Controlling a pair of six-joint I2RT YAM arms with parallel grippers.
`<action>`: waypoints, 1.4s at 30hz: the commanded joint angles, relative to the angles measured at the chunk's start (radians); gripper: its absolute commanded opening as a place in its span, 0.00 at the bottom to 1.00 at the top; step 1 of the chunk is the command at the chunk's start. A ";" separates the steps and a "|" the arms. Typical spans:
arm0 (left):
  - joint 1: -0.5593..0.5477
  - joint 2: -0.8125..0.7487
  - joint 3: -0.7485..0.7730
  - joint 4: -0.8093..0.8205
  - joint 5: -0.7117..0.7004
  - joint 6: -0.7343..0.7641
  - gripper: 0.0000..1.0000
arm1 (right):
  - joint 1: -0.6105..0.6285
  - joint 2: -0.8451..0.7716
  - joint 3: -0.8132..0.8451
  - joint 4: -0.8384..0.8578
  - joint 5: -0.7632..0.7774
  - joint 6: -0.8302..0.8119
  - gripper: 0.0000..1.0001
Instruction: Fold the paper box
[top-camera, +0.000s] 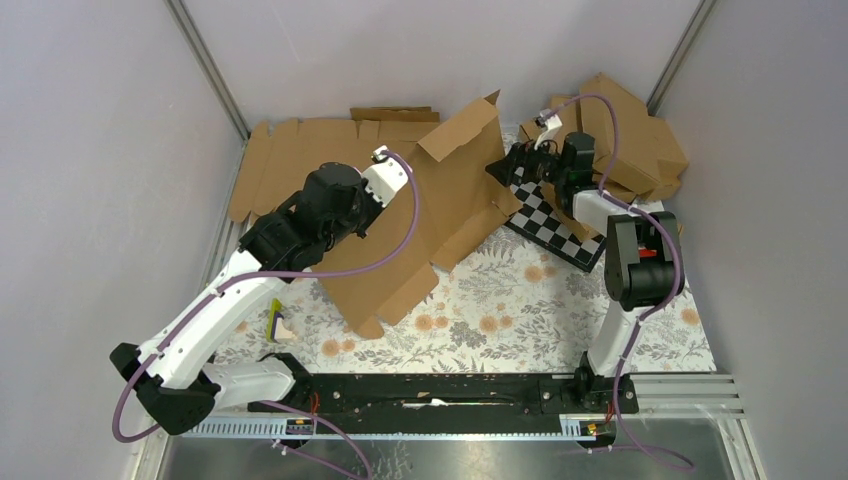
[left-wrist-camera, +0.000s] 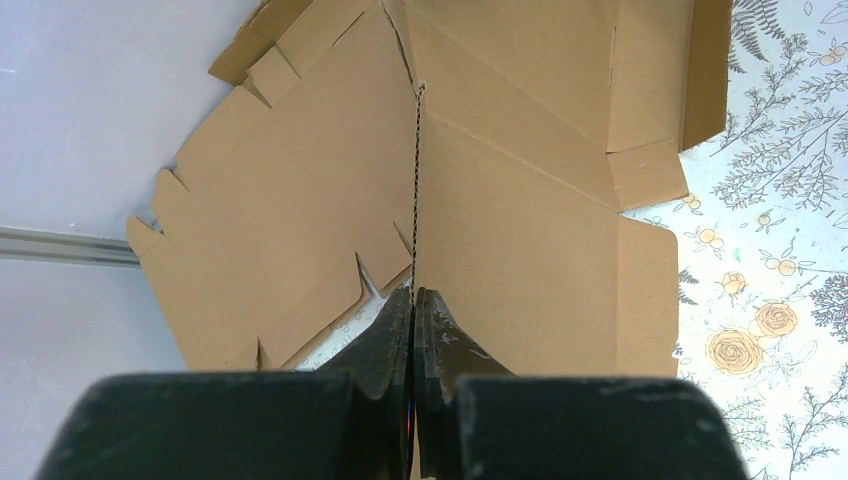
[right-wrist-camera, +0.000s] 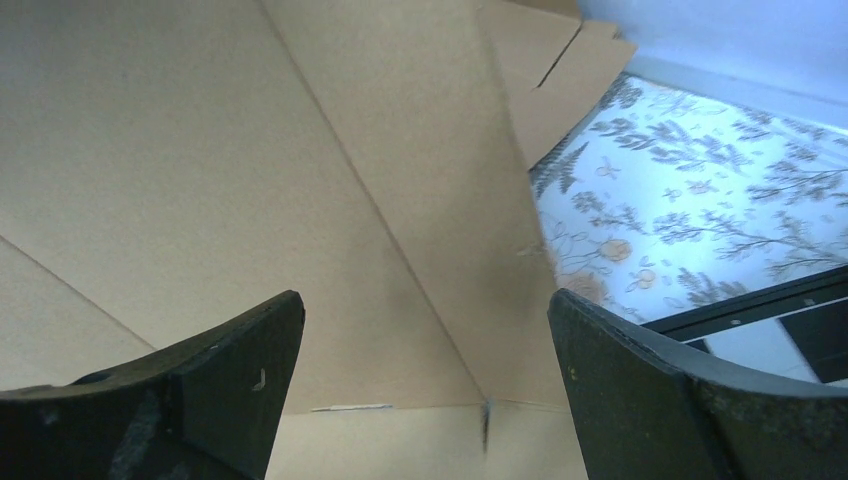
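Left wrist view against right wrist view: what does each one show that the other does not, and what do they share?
Only the left wrist view shows the left pincer shut on an upright edge of the plain brown corrugated cardboard box. Only the right wrist view shows the right pincer open wide, and a black rail. Both show that cardboard and the flowered table cover.

**Head Count**

Two arms, the left arm (top-camera: 205, 325) and the right arm (top-camera: 640, 262), with one tool apiece: left tool (left-wrist-camera: 414, 296), right tool (right-wrist-camera: 422, 308). One floral worktop (top-camera: 520, 310). One paper box (top-camera: 445, 205). One checkered board (top-camera: 548, 222). One small yellow-green object (top-camera: 276, 322). Flat cardboard sheets (top-camera: 300, 150), rear left: at least two. Rear-right cardboard heap (top-camera: 635, 140): number unclear.
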 joint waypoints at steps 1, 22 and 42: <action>0.004 -0.001 0.013 0.065 0.006 -0.002 0.00 | -0.044 0.018 0.057 0.040 -0.042 -0.049 1.00; 0.006 0.005 0.046 0.068 -0.084 0.011 0.00 | 0.003 -0.024 0.027 0.058 -0.187 0.037 0.57; 0.009 -0.099 -0.034 0.084 -0.041 0.028 0.00 | 0.288 -0.347 -0.364 -0.043 0.283 0.014 0.53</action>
